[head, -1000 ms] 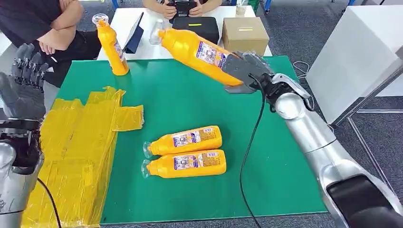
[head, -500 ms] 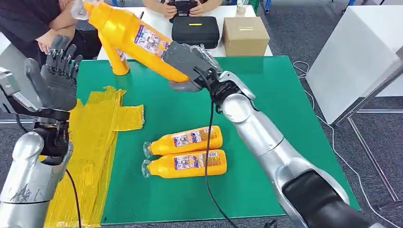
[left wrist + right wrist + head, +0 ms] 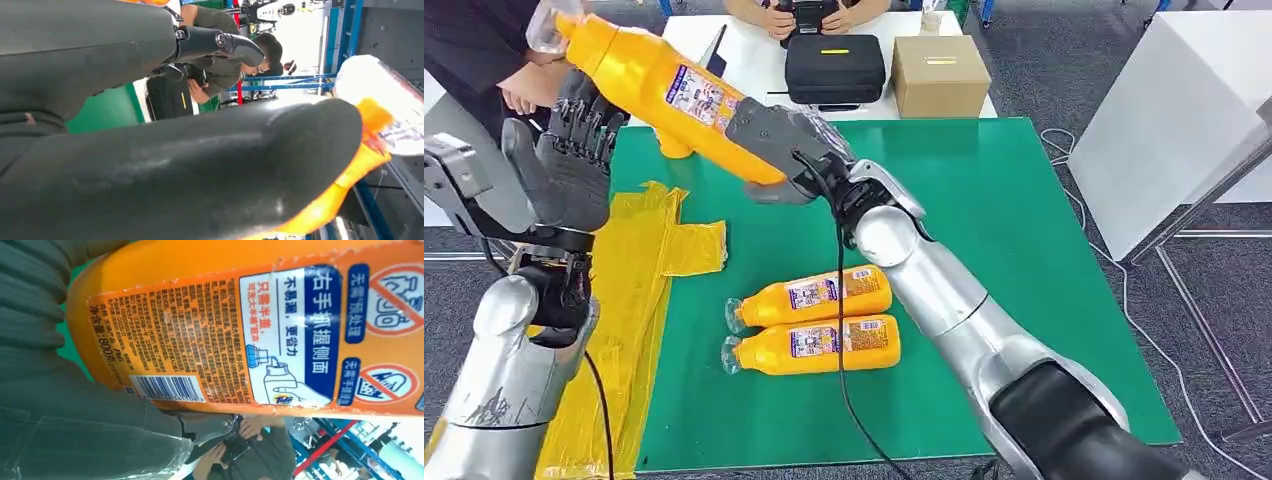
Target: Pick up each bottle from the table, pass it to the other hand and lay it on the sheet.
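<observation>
My right hand (image 3: 779, 150) grips the base end of an orange bottle (image 3: 659, 85) with a clear cap, held high and tilted, cap toward the far left. In the right wrist view the bottle's label (image 3: 280, 335) is close up. My left hand (image 3: 569, 165) is raised with fingers spread, just under the bottle's neck; I cannot tell whether it touches. The left wrist view shows the bottle's cap (image 3: 380, 105) past the thumb (image 3: 200, 165). Two more orange bottles (image 3: 809, 295) (image 3: 814, 345) lie side by side on the green table (image 3: 984, 190). The yellow sheet (image 3: 624, 260) covers the table's left part.
Another orange bottle (image 3: 674, 145) stands at the far left of the table, mostly hidden behind the held one. Behind the table are a white table (image 3: 754, 70) with a black case (image 3: 834, 65) and a cardboard box (image 3: 939, 75), and seated people (image 3: 484, 50).
My right arm has swung the bottle from the table's far middle to the far left and higher. My left hand has risen and come in toward the bottle's neck.
</observation>
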